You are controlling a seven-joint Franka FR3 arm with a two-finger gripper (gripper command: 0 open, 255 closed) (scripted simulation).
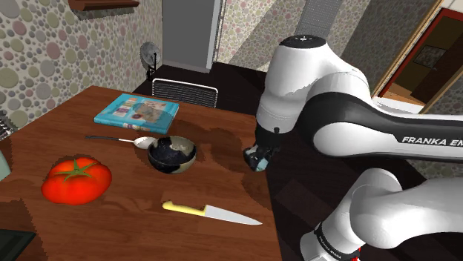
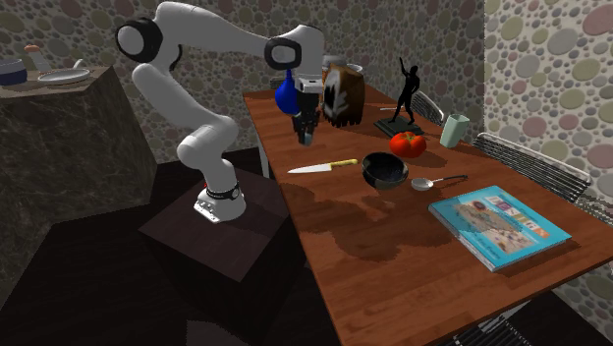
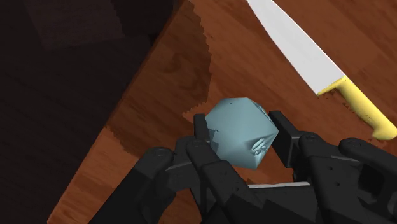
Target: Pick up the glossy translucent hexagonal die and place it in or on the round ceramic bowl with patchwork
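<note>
OK, pick looks done: end effector (image 3: 240, 127) is pinching the pale blue faceted die (image 3: 236, 141), one finger on each side, both in contact in the wrist view. The die seems to be off the counter (image 1: 222, 185), judging by the shadow under it and the hand's height in the second exterior view. It hangs near the counter's edge on the stand's side, close to the blade of the yellow-handled knife (image 3: 299, 54). The target bowl (image 1: 172, 154) is dark with patchy markings inside. It sits mid-counter near the knife, just beside the spoon (image 1: 122, 139); tomato (image 1: 76, 180) and book (image 1: 137, 111) are further out. Left to do: carry the die across to above the bowl, lower, release. I'd call it roughly half done, with transport and place not yet done. Risk: the grip is on slanted faces, so the die may twist or slip in transit. Keep enough height to clear the bowl rim.
</note>
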